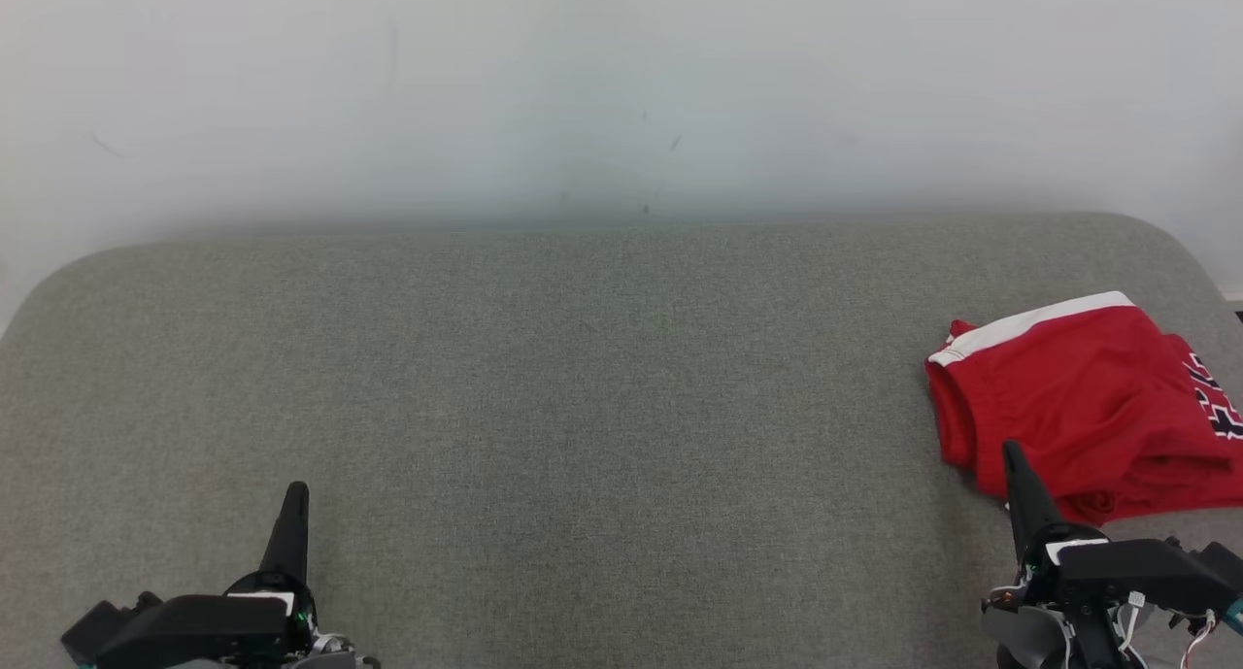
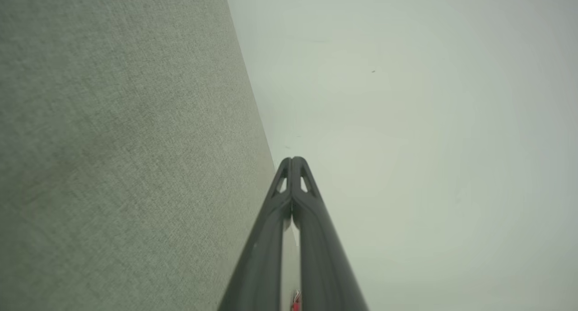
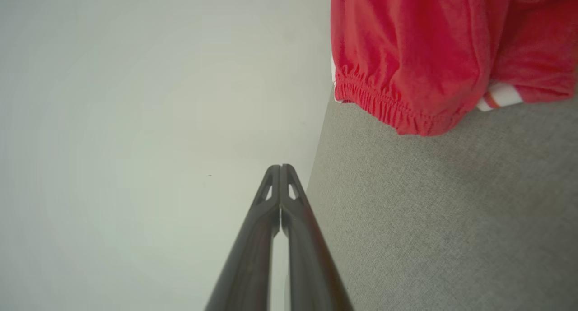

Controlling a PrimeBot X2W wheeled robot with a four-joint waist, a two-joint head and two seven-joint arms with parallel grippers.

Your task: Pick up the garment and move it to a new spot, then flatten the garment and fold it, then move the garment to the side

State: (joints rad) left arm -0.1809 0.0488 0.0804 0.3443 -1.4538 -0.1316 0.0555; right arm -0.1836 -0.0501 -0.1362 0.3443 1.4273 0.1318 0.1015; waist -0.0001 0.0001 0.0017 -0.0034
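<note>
Red garment [image 1: 1078,397] lies on the grey cushion [image 1: 583,407]; right gripper [image 1: 1013,451] near it, left gripper [image 1: 296,494] well apart, both pinched closed, empty.

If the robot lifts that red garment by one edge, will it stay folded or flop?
Probably flops: the garment lies in soft, sagging folds. Likely light, since the cloth looks thin. On the woven surface it may drag rather than slide.

The garment [image 1: 1088,397] is red, with a white band along its far edge and dark, white-outlined lettering on its right side, possibly letters or numbers, cut off by the frame. It lies loosely folded and rumpled, one edge gathered with elastic, at the right end of the grey fabric surface [image 1: 583,407].
</note>
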